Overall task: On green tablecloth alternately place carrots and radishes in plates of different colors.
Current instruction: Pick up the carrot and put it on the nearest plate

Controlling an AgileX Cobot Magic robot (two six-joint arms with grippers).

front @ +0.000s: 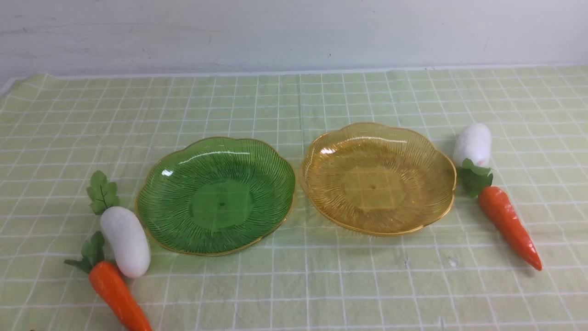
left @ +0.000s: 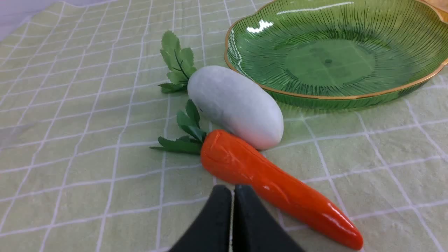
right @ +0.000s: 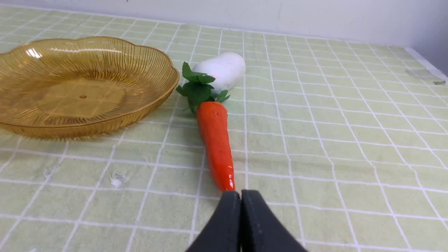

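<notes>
A green plate (front: 216, 195) and an amber-yellow plate (front: 377, 177) stand side by side, both with nothing in them, on the green tablecloth (front: 294, 276). Left of the green plate lie a white radish (front: 125, 240) and a carrot (front: 117, 294). Right of the amber plate lie a second radish (front: 473, 144) and carrot (front: 510, 225). Neither gripper shows in the front view. My left gripper (left: 232, 190) is shut and empty, just short of the left carrot (left: 276, 185) and radish (left: 236, 105). My right gripper (right: 240, 196) is shut and empty well above and short of the right carrot's (right: 215, 140) tip.
A pale wall (front: 294, 32) runs behind the table's far edge. The cloth's left corner (front: 18, 82) and right edge (right: 423, 63) show. Small white specks (right: 117, 180) lie on the cloth near the amber plate (right: 80, 87).
</notes>
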